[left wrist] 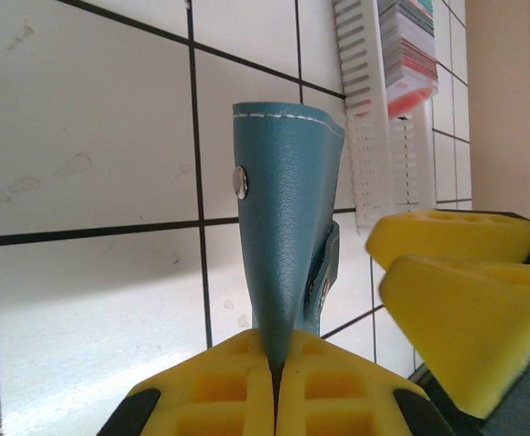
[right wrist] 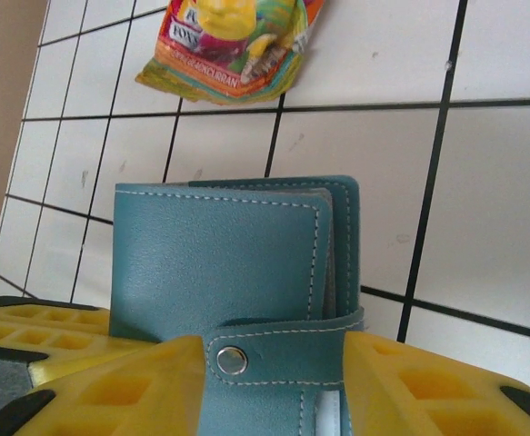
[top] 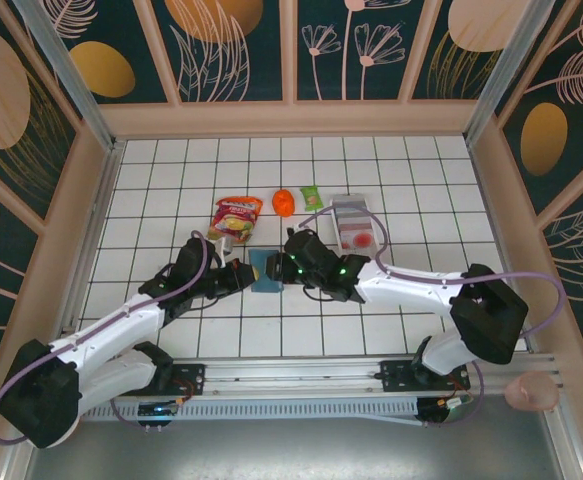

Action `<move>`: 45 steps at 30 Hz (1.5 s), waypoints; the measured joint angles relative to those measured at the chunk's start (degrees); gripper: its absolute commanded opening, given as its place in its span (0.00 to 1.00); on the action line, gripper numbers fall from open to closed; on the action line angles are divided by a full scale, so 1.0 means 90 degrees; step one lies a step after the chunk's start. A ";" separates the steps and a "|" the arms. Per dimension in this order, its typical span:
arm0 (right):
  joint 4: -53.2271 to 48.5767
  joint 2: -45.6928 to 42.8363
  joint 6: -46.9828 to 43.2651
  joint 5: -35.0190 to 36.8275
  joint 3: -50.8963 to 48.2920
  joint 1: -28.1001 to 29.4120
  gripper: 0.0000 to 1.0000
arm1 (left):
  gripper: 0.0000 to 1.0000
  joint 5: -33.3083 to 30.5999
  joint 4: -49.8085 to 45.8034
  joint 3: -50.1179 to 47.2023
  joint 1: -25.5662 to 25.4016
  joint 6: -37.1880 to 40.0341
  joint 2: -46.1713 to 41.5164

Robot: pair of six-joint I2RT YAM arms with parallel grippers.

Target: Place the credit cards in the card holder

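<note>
White tiled table (top: pixel 421 170) inside floral panels (top: pixel 231 50); left pincer (left wrist: pixel 274 363) clamps card holder (left wrist: pixel 287 227), right pincer (right wrist: pixel 278 372) flanks it, grip unclear

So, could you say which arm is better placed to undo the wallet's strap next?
Probably right: the right gripper straddles the strap, while the left gripper clamps the wallet, steadying it.

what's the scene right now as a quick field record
card holder: teal, folded
left gripper: shut on the card holder's edge
right gripper: fingers flank its strap end, grip unclear
credit cards: stacked in white tray
other items: snack packet, orange item, green packet behind
</note>
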 measured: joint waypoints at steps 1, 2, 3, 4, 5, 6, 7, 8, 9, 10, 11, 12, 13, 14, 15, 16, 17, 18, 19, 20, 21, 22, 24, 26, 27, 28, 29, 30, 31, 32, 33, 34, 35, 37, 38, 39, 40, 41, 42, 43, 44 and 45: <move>-0.0041 -0.0039 -0.0019 0.0034 -0.0002 0.0000 0.47 | 0.00 -0.0032 -0.0034 0.0015 0.0002 0.0022 -0.0007; -0.0100 -0.0087 -0.0034 0.0041 -0.0005 0.0000 0.47 | 0.00 -0.0058 -0.0044 0.0019 0.0002 0.0024 -0.0010; -0.0121 -0.0134 -0.0039 0.0039 -0.0005 0.0000 0.47 | 0.00 -0.0058 -0.0046 0.0019 0.0002 0.0024 -0.0007; -0.0112 -0.0172 -0.0036 0.0024 -0.0007 0.0000 0.48 | 0.00 -0.0053 -0.0049 0.0019 0.0000 0.0024 -0.0007; -0.0083 -0.0197 -0.0034 -0.0005 -0.0005 0.0002 0.47 | 0.00 -0.0049 -0.0041 0.0019 0.0000 0.0022 -0.0007; -0.0041 -0.0204 -0.0034 -0.0036 -0.0007 0.0002 0.47 | 0.00 -0.0046 -0.0041 0.0019 -0.0007 0.0019 -0.0007; 0.0007 -0.0202 -0.0032 -0.0092 -0.0012 0.0002 0.47 | 0.00 -0.0032 -0.0041 0.0019 -0.0010 0.0019 -0.0007; 0.0056 -0.0189 -0.0024 -0.0155 -0.0015 0.0000 0.47 | 0.00 -0.0024 -0.0041 0.0019 -0.0010 0.0019 -0.0007; 0.0114 -0.0168 -0.0007 -0.0202 -0.0015 0.0002 0.47 | 0.00 -0.0015 -0.0039 0.0019 -0.0010 0.0019 -0.0007; 0.0211 -0.0121 -0.0002 -0.0277 -0.0015 0.0002 0.47 | 0.00 -0.0007 -0.0036 0.0019 -0.0010 0.0017 -0.0007; 0.0311 -0.0049 0.0015 -0.0359 -0.0015 0.0002 0.47 | 0.00 -0.0005 -0.0032 0.0019 -0.0010 0.0015 -0.0015; 0.0384 0.0024 0.0022 -0.0413 -0.0015 0.0002 0.47 | 0.00 -0.0002 -0.0017 0.0019 -0.0010 0.0015 -0.0022; 0.0430 0.0112 0.0027 -0.0474 -0.0015 0.0002 0.47 | 0.00 0.0005 0.0007 0.0019 -0.0010 0.0012 -0.0041; 0.0459 0.0206 0.0039 -0.0517 -0.0015 0.0002 0.47 | 0.00 0.0019 0.0036 0.0019 -0.0010 0.0007 -0.0070; 0.0500 0.0301 0.0046 -0.0554 -0.0015 0.0002 0.47 | 0.00 0.0032 0.0063 0.0019 -0.0010 -0.0007 -0.0109; 0.0549 0.0362 0.0051 -0.0583 -0.0015 0.0002 0.47 | 0.00 0.0041 0.0066 0.0017 -0.0010 -0.0015 -0.0141; 0.0593 0.0403 0.0068 -0.0607 -0.0015 0.0002 0.48 | 0.00 0.0041 0.0058 0.0015 -0.0010 -0.0034 -0.0170; 0.0629 0.0413 0.0075 -0.0627 -0.0015 0.0000 0.49 | 0.00 0.0041 0.0058 -0.0002 -0.0010 -0.0058 -0.0202; 0.0656 0.0413 0.0090 -0.0641 -0.0015 0.0000 0.50 | 0.00 0.0039 0.0073 -0.0024 -0.0007 -0.0075 -0.0233; 0.0680 0.0413 0.0097 -0.0661 -0.0017 0.0000 0.51 | 0.00 0.0036 0.0102 -0.0061 -0.0007 -0.0104 -0.0284; 0.0714 0.0413 0.0129 -0.0680 -0.0036 0.0000 0.52 | 0.00 0.0034 0.0109 -0.0090 -0.0007 -0.0134 -0.0330; 0.0758 0.0413 0.0155 -0.0697 -0.0070 0.0000 0.52 | 0.00 0.0036 0.0134 -0.0121 -0.0007 -0.0155 -0.0362; 0.0845 0.0418 0.0204 -0.0758 -0.0141 0.0000 0.51 | 0.00 0.0058 0.0197 -0.0211 -0.0010 -0.0236 -0.0401; 0.0877 0.0432 0.0226 -0.0811 -0.0160 0.0000 0.50 | 0.00 0.0092 0.0226 -0.0245 -0.0007 -0.0296 -0.0408; 0.0901 0.0449 0.0236 -0.0823 -0.0160 0.0000 0.48 | 0.00 0.0092 0.0228 -0.0250 -0.0007 -0.0323 -0.0413; 0.0923 0.0461 0.0257 -0.0828 -0.0160 0.0000 0.46 | 0.00 0.0087 0.0228 -0.0255 -0.0007 -0.0338 -0.0425; 0.0950 0.0476 0.0287 -0.0831 -0.0160 0.0000 0.45 | 0.00 0.0085 0.0228 -0.0262 -0.0005 -0.0362 -0.0442; 0.0969 0.0488 0.0311 -0.0833 -0.0160 0.0000 0.44 | 0.00 0.0083 0.0231 -0.0272 -0.0002 -0.0381 -0.0461; 0.0996 0.0495 0.0338 -0.0848 -0.0160 0.0000 0.43 | 0.00 0.0070 0.0228 -0.0277 -0.0002 -0.0393 -0.0476; 0.1025 0.0503 0.0359 -0.0852 -0.0163 0.0000 0.41 | 0.00 0.0044 0.0228 -0.0282 -0.0002 -0.0401 -0.0503; 0.1049 0.0505 0.0379 -0.0855 -0.0163 0.0000 0.41 | 0.00 0.0034 0.0226 -0.0284 -0.0002 -0.0415 -0.0529; 0.1090 0.0505 0.0381 -0.0855 -0.0170 0.0000 0.40 | 0.00 0.0010 0.0223 -0.0284 -0.0002 -0.0418 -0.0571; 0.1127 0.0505 0.0389 -0.0855 -0.0172 0.0000 0.39 | 0.00 -0.0012 0.0219 -0.0284 -0.0002 -0.0420 -0.0607; 0.1190 0.0505 0.0410 -0.0852 -0.0182 0.0002 0.38 | 0.00 -0.0058 0.0194 -0.0284 -0.0002 -0.0440 -0.0682; 0.1205 0.0505 0.0418 -0.0850 -0.0185 0.0000 0.38 | 0.00 -0.0083 0.0172 -0.0287 -0.0002 -0.0440 -0.0716; 0.1207 0.0505 0.0423 -0.0848 -0.0185 0.0002 0.37 | 0.00 -0.0100 0.0148 -0.0287 -0.0002 -0.0437 -0.0741; 0.1205 0.0505 0.0425 -0.0845 -0.0185 0.0002 0.37 | 0.00 -0.0114 0.0131 -0.0287 -0.0002 -0.0435 -0.0758; 0.1200 0.0505 0.0423 -0.0821 -0.0185 0.0002 0.36 | 0.00 -0.0129 0.0117 -0.0287 -0.0005 -0.0427 -0.0765; 0.1185 0.0505 0.0418 -0.0809 -0.0185 0.0007 0.35 | 0.00 -0.0134 0.0104 -0.0287 -0.0005 -0.0410 -0.0763; 0.1171 0.0505 0.0406 -0.0801 -0.0182 0.0007 0.34 | 0.00 -0.0138 0.0097 -0.0287 -0.0010 -0.0389 -0.0763; 0.1144 0.0505 0.0401 -0.0780 -0.0180 0.0012 0.32 | 0.00 -0.0151 0.0085 -0.0284 -0.0010 -0.0364 -0.0763; 0.1117 0.0505 0.0386 -0.0753 -0.0165 0.0024 0.31 | 0.00 -0.0160 0.0073 -0.0284 -0.0010 -0.0347 -0.0763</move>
